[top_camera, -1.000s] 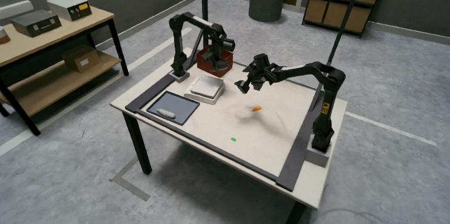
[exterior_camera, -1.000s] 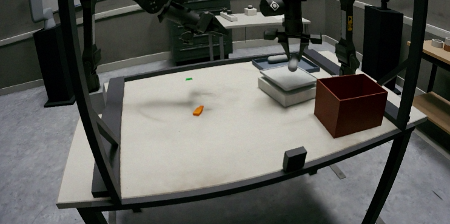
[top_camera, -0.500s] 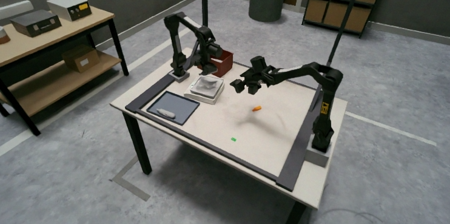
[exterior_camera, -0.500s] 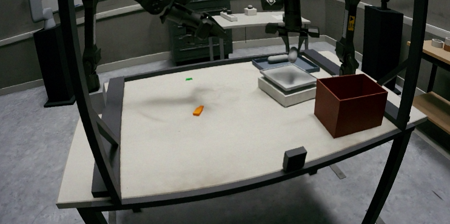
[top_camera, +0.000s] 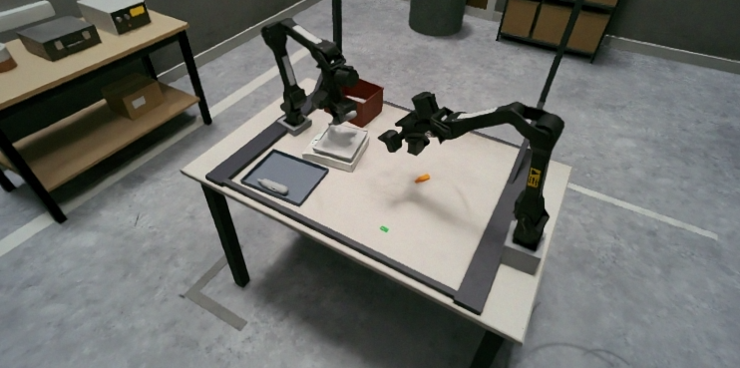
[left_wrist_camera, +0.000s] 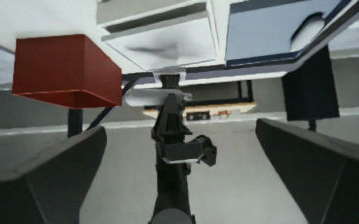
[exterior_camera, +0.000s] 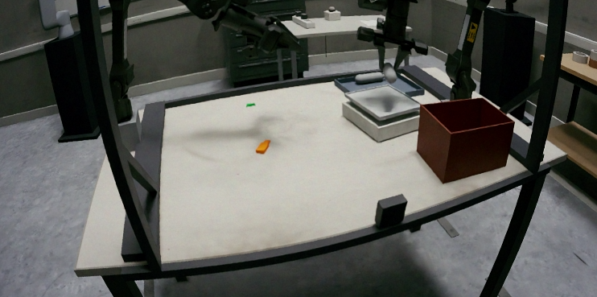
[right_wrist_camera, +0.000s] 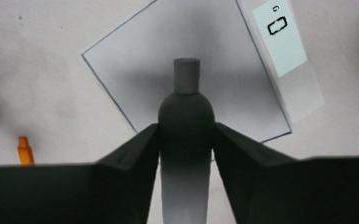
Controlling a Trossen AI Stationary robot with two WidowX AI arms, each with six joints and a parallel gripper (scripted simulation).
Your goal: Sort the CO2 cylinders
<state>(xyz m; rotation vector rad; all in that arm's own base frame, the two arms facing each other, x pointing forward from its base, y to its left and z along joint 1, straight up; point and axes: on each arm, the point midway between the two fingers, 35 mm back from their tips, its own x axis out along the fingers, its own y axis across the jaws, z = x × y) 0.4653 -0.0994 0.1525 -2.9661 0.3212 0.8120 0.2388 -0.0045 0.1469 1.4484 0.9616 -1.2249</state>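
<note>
My right gripper [right_wrist_camera: 185,130] is shut on a grey CO2 cylinder [right_wrist_camera: 186,125], neck pointing away from the camera, and holds it a little above the platform of the white scale [top_camera: 339,144]. The scale's display [right_wrist_camera: 277,25] reads 0 g. In the exterior view the held cylinder [exterior_camera: 389,72] hangs over the scale [exterior_camera: 382,109]. Another cylinder [top_camera: 272,186] lies flat in the blue-grey tray [top_camera: 284,176]. My left gripper [top_camera: 401,144] is open and empty, raised above the middle of the table and facing the scale. The inside of the red scrap bin [exterior_camera: 465,138] is hidden.
The bin [top_camera: 365,101] stands just behind the scale, with the tray in front of it. A small orange piece [top_camera: 422,177] and a small green piece [top_camera: 384,228] lie on the table top. A dark raised frame borders the work area.
</note>
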